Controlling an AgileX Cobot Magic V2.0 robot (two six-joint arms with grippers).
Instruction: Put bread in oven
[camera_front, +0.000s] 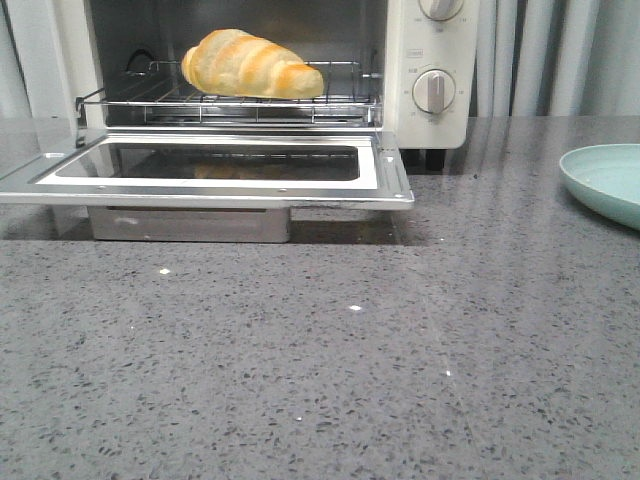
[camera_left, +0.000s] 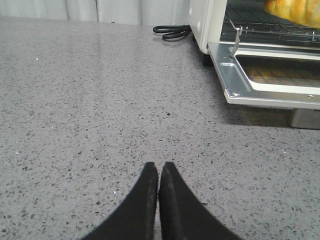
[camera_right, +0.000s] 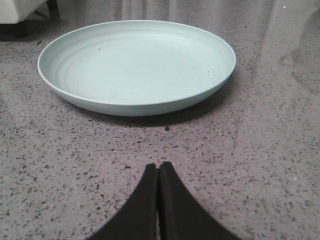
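The bread (camera_front: 250, 65), a golden croissant-shaped roll, lies on the wire rack (camera_front: 230, 105) inside the cream-white oven (camera_front: 430, 60). The oven's glass door (camera_front: 215, 165) is dropped open and lies flat. A piece of the bread also shows in the left wrist view (camera_left: 295, 10). My left gripper (camera_left: 159, 167) is shut and empty, low over the countertop, to the left of the oven. My right gripper (camera_right: 159, 167) is shut and empty, just in front of the plate. Neither gripper shows in the front view.
A pale green empty plate (camera_front: 610, 180) sits at the right on the speckled grey countertop (camera_front: 330, 380); it also shows in the right wrist view (camera_right: 135, 65). A black power cord (camera_left: 172, 31) lies coiled behind the oven's left side. Curtains hang behind.
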